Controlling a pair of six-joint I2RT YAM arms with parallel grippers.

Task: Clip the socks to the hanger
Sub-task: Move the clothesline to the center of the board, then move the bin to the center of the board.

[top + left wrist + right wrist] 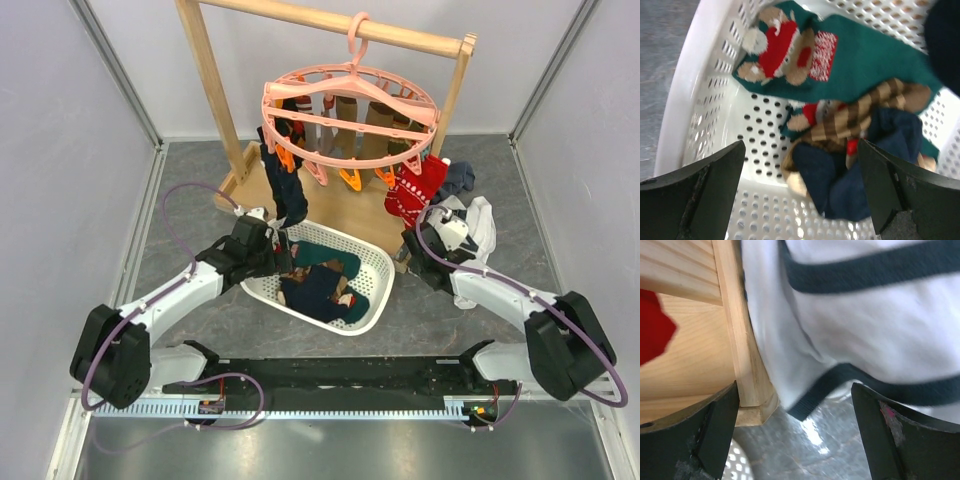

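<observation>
Basket (378, 262) is my reference. Left gripper (800, 147) hovers over its left end, jaws spread wide, nothing between them. Inside the basket I see socks (860, 60): teal, brown-striped, navy. Hanger (350, 112) hangs behind the basket on the rack (210, 90), with several more socks clipped on. Right gripper (794, 390) sits right of the basket, jaws spread and empty, over a white garment (865, 315).
</observation>
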